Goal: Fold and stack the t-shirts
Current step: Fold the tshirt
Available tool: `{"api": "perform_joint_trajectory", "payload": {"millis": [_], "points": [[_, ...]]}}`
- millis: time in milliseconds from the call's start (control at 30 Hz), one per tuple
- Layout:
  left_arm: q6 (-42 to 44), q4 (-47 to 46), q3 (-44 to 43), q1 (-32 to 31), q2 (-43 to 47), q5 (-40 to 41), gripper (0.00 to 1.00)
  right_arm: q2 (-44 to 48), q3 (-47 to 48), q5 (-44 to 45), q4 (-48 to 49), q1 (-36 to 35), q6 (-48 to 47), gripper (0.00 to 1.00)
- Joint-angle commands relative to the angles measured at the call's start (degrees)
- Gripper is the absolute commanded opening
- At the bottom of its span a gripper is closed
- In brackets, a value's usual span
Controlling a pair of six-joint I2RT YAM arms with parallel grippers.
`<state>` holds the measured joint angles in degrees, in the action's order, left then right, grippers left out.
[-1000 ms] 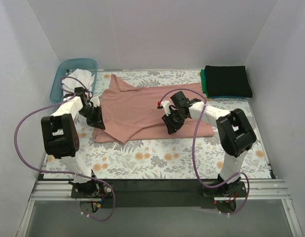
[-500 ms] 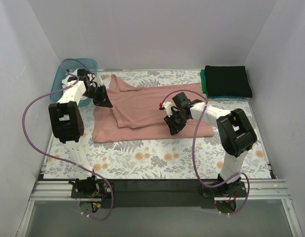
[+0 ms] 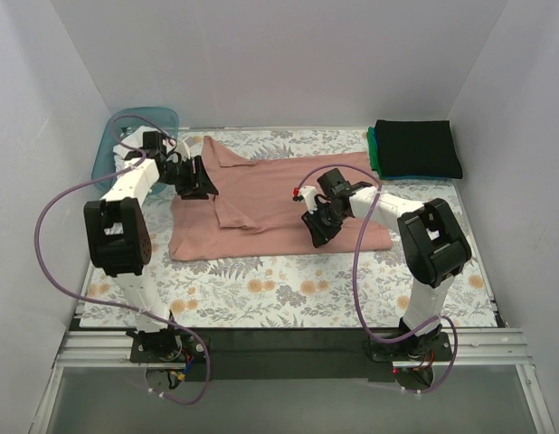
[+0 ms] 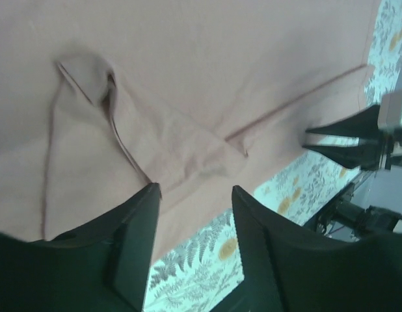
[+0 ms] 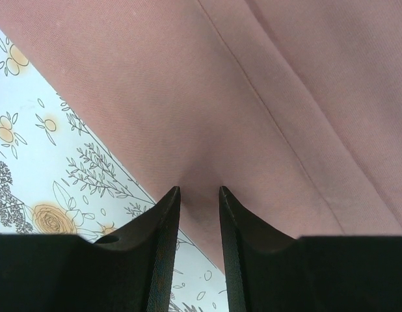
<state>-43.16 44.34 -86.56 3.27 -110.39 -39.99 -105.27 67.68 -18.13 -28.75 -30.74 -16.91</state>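
Note:
The dusty-pink t-shirt (image 3: 270,190) lies spread on the floral table cloth (image 3: 288,289), with a flap (image 3: 236,212) folded over its left half. My left gripper (image 3: 200,181) hovers over the shirt's left part, open and empty (image 4: 196,190), with the loose flap (image 4: 110,149) lying below it. My right gripper (image 3: 317,231) is down on the shirt's front edge, its jaws part open over the flat pink cloth (image 5: 200,190). A folded black t-shirt (image 3: 417,149) lies on a teal-green one (image 3: 373,155) at the back right.
The teal plastic basket (image 3: 115,136) stands at the back left, behind my left arm. White walls close in the table on three sides. The left wrist view shows the right gripper's dark fingers (image 4: 354,140) at the shirt's far edge.
My left gripper moved from the shirt's front left corner toward the back and right, dragging the flap up over the shirt. The right gripper stayed put.

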Motion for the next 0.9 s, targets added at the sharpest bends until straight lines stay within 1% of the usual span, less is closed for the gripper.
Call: {"api": "perform_joint_trajectory", "payload": {"millis": [0, 33, 133, 233, 267, 467, 633, 733, 867], "points": [[-1.8, -0.6, 6.6, -0.4, 9.9, -1.4, 0.5, 2.5, -0.4, -0.7, -2.6, 0.3, -0.1, 0.37], [-2.0, -0.5, 10.5, -0.6, 10.9, -1.6, 0.5, 2.6, -0.7, -0.8, -2.6, 0.3, -0.1, 0.37], [-3.2, -1.7, 16.4, -1.7, 12.9, -0.4, 0.53, 2.8, -1.6, -0.4, -2.5, 0.3, -0.1, 0.37], [-4.6, -3.5, 18.2, -2.5, 12.6, 0.6, 0.54, 3.1, -1.9, -0.2, -2.4, 0.3, -0.1, 0.37], [-4.8, -3.9, 18.1, -4.7, 12.0, 0.6, 0.54, 3.1, -2.1, -0.1, -2.5, 0.3, -0.1, 0.37], [-6.1, -5.0, 15.0, -7.6, 6.9, 3.0, 0.52, 3.1, -2.3, 0.5, -2.5, 0.5, -0.2, 0.36], [-6.7, -3.7, 12.3, -8.2, 1.2, 6.3, 0.5, 3.0, -2.0, 0.7, -2.7, 0.7, -0.4, 0.36], [-6.8, -3.4, 11.9, -8.2, 0.2, 7.7, 0.5, 3.0, -1.9, 0.7, -2.7, 0.9, -0.7, 0.36], [-6.9, -3.2, 12.3, -8.2, 1.1, 8.3, 0.54, 2.7, -1.8, 0.6, -2.8, 0.9, -0.8, 0.36]]}}
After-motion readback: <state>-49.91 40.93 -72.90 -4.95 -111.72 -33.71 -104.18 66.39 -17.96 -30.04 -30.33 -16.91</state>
